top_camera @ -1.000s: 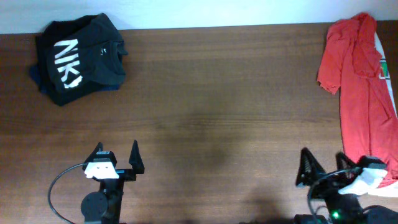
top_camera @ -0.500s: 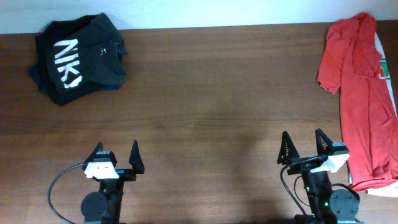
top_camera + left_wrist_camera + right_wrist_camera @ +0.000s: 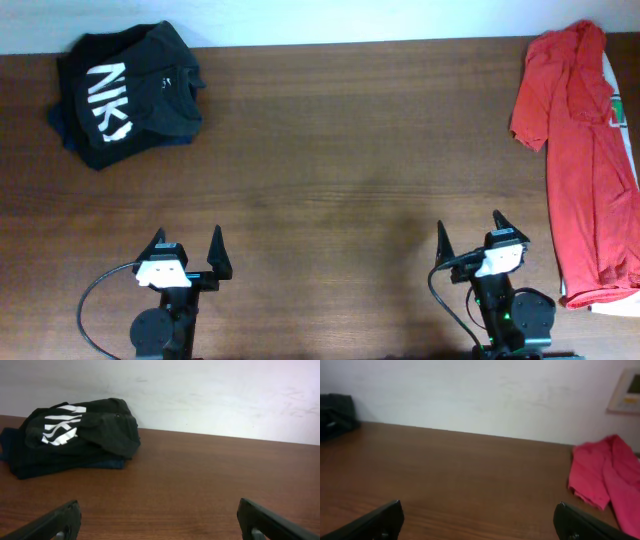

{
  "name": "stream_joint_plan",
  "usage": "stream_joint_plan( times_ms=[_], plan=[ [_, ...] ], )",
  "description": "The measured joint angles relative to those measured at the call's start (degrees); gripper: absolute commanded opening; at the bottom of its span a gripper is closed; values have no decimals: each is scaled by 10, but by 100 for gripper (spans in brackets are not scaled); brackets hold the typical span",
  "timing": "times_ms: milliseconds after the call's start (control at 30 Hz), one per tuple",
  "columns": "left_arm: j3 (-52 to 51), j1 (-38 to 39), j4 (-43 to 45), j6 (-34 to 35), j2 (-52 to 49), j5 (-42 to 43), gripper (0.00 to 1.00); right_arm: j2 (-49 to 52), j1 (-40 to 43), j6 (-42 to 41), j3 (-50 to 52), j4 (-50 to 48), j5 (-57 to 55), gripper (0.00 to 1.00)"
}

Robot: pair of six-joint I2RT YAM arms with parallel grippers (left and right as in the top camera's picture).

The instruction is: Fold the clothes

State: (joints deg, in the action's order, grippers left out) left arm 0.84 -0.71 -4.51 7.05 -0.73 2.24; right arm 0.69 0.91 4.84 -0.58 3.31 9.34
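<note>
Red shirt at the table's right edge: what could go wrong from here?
1. The red shirt lies crumpled along the right edge of the table; a pull by the open right gripper could slide it off.
2. The black T-shirt sits on other dark cloth in the far left corner; the left gripper might pinch both layers.

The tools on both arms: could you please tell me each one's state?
Left tool: open, holding nothing.
Right tool: open, holding nothing.

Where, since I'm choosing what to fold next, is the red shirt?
Overhead, the red shirt lies stretched along the right edge of the table, from the far corner down to beside the right end effector; the black T-shirt is at far left.
</note>
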Motion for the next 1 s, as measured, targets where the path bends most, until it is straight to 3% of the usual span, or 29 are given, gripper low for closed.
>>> stream_joint_plan(
  times_ms=[1000],
  plan=[
    [0,0,0,0,0,0,99,0,-28,27,0,1,-7,99]
  ],
)
